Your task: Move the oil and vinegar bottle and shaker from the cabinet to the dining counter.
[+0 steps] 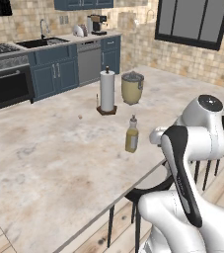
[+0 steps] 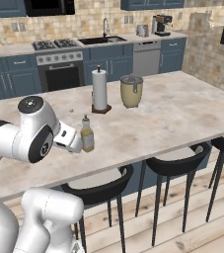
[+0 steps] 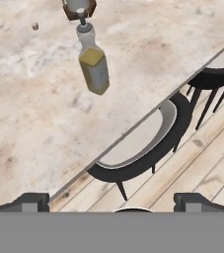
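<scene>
Two dark finger tips (image 3: 34, 200) are seen at the bottom corners of the hand view, so the jaws stand wide apart with nothing between them. Just above them in that view a dark stool (image 3: 148, 148) is tucked under the thin edge of the bench (image 3: 29, 123), a beige marbled dining counter. On this bench, in the upper middle of the hand view, the oil and vinegar bottle (image 3: 93, 64) is set upright, clear of the jaws; in the left base view it is found right of centre (image 1: 131, 136), near the bench's edge, and in the right base view just beside the white arm's wrist (image 2: 87, 134). Behind it, a paper towel roll (image 1: 107, 91) and a beige lidded pot (image 1: 132, 88) are placed side by side. A tiny speck (image 1: 79, 117) is seen left of the roll; what it is cannot be told.
</scene>
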